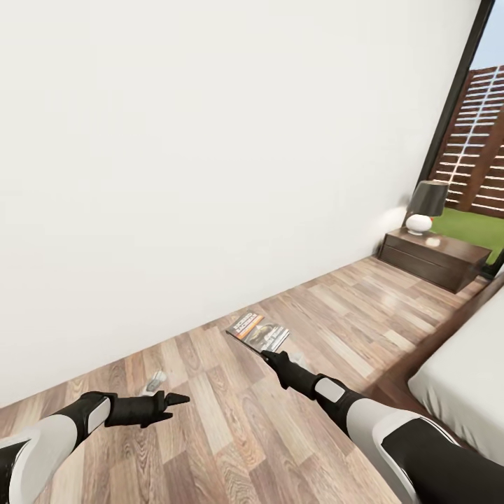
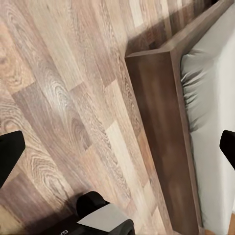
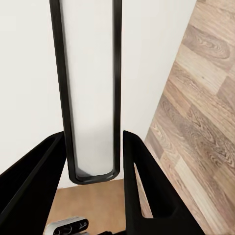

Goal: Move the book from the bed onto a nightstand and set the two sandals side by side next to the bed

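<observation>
Wood-plank floor [image 1: 231, 413] meets a white wall [image 1: 210, 140]. Above it is the book [image 1: 257, 331], away from the bed [image 1: 465, 381] at right, short of the nightstand [image 1: 434, 257]. Left pincer [image 1: 171, 404] spread, empty; right pincer [image 1: 269, 355] closed on the book, holding it.

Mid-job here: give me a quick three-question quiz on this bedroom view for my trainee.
1. True or false: the thin paperback book with the orange band lies on the off-white mattress of the dark-framed bed.
2. What stands on the dark brown wooden nightstand? A) a lamp with a dark shade and white base; B) a blue sandal; C) a drinking glass.
3. Fill in: the right gripper has its jaws ____, with the book between them.
Key: 1 false, it is held in the right gripper; 2 A; 3 closed.
</observation>
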You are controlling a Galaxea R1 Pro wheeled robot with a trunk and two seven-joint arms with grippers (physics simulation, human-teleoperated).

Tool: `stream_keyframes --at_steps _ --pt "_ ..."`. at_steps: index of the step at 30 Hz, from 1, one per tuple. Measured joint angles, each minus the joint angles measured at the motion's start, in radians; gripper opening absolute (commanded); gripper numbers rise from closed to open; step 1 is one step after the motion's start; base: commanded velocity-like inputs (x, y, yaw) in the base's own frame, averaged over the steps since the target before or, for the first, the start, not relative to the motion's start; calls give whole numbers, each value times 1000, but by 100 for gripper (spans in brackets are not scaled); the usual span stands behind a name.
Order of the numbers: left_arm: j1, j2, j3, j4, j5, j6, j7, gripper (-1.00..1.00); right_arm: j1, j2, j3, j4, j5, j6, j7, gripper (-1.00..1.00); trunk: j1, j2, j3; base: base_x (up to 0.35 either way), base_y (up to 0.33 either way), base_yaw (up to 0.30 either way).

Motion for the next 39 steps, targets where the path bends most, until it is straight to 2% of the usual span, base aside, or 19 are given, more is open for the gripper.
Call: stream_keyframes --at_steps 10,39 --pt "0 0 0 0 0 0 0 100 0 0 1 0 -1 0 0 -100 0 0 0 90 16 -85" --pt "0 0 0 1 0 0 3 100 0 0 3 0 1 -1 0 -100 0 0 0 97 11 -214"
